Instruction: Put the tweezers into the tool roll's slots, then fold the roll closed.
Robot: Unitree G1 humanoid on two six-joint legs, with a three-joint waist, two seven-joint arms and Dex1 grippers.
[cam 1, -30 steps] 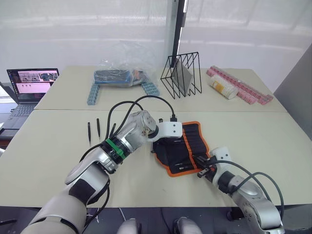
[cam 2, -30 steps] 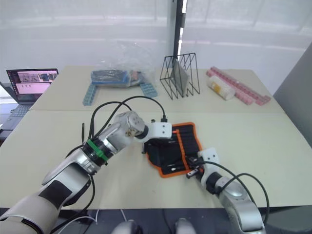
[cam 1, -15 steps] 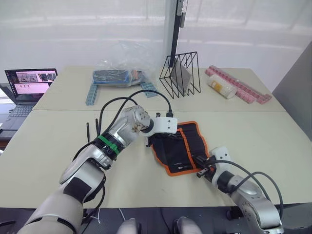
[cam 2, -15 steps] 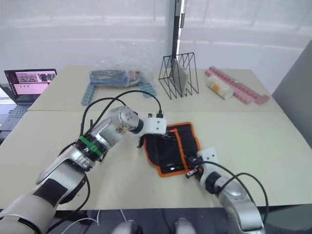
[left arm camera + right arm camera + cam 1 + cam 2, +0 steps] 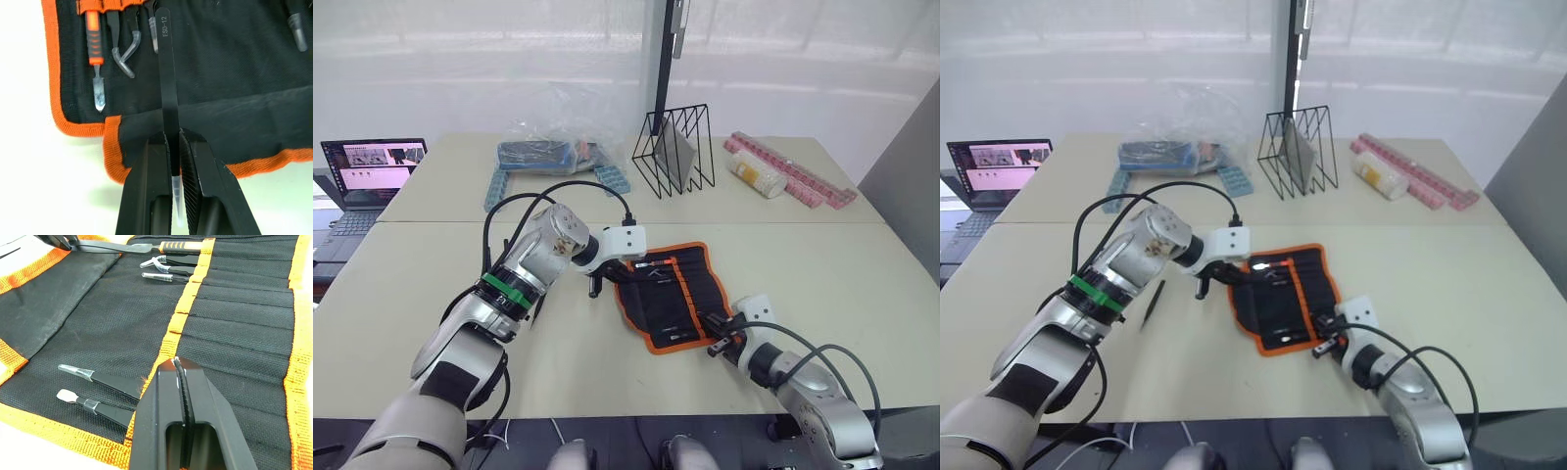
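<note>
Currently, item by item:

- Left gripper (image 5: 173, 134): fingers clamped tight on one pair of black tweezers (image 5: 166, 73) marked ESD-12. It is held by the capped tip end, with the blunt end stretched over the roll's left flap. Count: one, not yet pocketed.
- Right gripper (image 5: 177, 363): fingers pressed together at the roll's near right corner. A thin dark line runs between the pads; whether anything is pinched there cannot be told.
- Tool roll (image 5: 690, 284): one, lying open on the table (image 5: 822, 264) in front of the robot, orange trim all round and an orange strip down the middle. Not folded.
- Slots (image 5: 244, 313): a row of narrow pockets right of the orange strip. Most in the middle of the row are vacant.
- Already pocketed, far end: one orange-handled tool (image 5: 93, 34), then three black tools with clear tip caps (image 5: 161, 264), two curved and one straight.
- Already pocketed, near end: two more capped black tools (image 5: 98, 377), one pointed and one flat-ended.
- Loose tweezers (image 5: 1153, 304): one seen on the table left of the roll, beside the left forearm. Any others may be hidden under that arm.

Judgement: loading is partly done. The gripped pair and at least one loose pair remain to be slotted, then the fold.
</note>
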